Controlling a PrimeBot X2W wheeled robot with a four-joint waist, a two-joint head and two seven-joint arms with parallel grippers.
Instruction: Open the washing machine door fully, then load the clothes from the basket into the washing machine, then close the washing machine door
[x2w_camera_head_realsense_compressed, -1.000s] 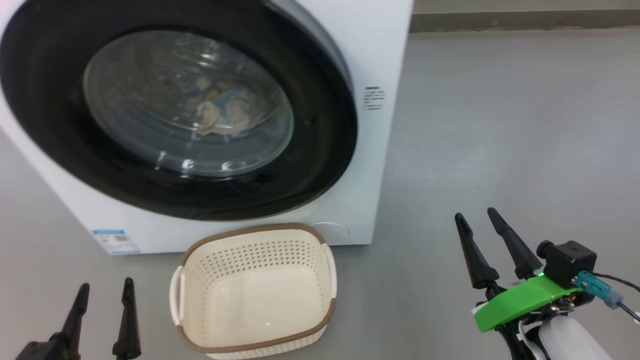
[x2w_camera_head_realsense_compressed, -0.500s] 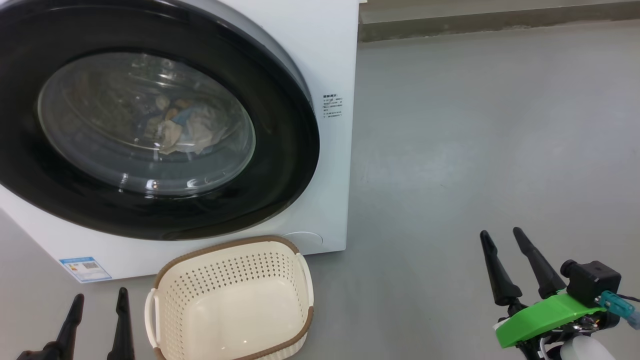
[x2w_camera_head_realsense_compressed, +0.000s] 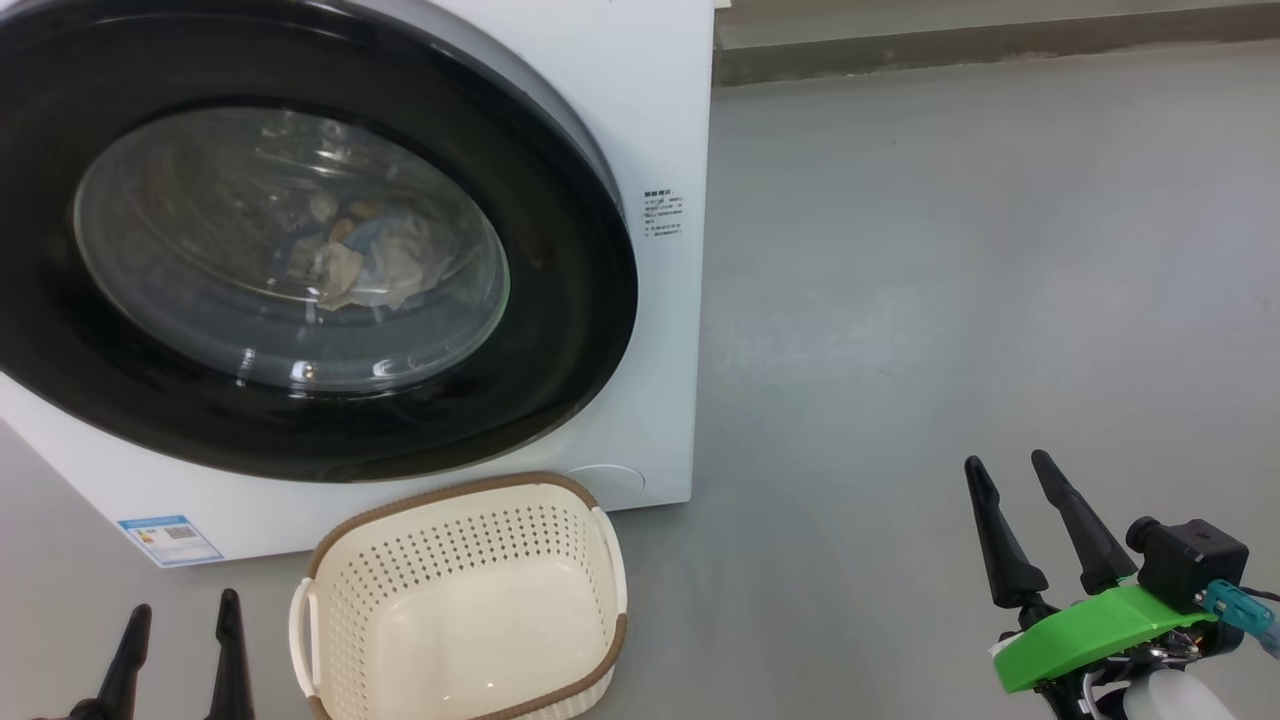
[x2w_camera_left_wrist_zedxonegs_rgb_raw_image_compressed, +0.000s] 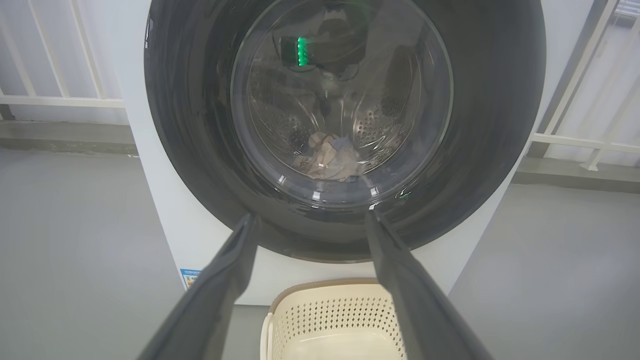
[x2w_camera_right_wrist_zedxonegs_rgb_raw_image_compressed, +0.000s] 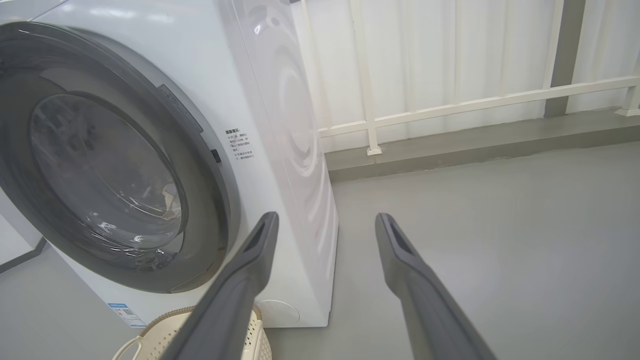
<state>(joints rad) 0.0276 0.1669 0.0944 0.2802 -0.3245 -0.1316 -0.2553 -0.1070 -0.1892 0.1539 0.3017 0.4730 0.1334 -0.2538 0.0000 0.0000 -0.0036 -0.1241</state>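
Both end effectors hang with fingers spread wide and nothing between them: my left end effector (x2w_camera_head_realsense_compressed: 182, 605) low and close to me, my right end effector (x2w_camera_head_realsense_compressed: 1006, 460) out over bare floor (x2w_camera_head_realsense_compressed: 950, 250). Straight ahead of the left one, and ahead and to the left of the right one, stands the washing machine (x2w_camera_head_realsense_compressed: 660, 120). I see the washing machine door (x2w_camera_head_realsense_compressed: 560, 330) sitting shut against its front. Just right of the left end effector, the basket (x2w_camera_head_realsense_compressed: 470, 490) rests on the floor near the machine's foot. Beyond the left fingers, the clothes (x2w_camera_head_realsense_compressed: 370, 255) lie crumpled behind the door glass, low in the drum.
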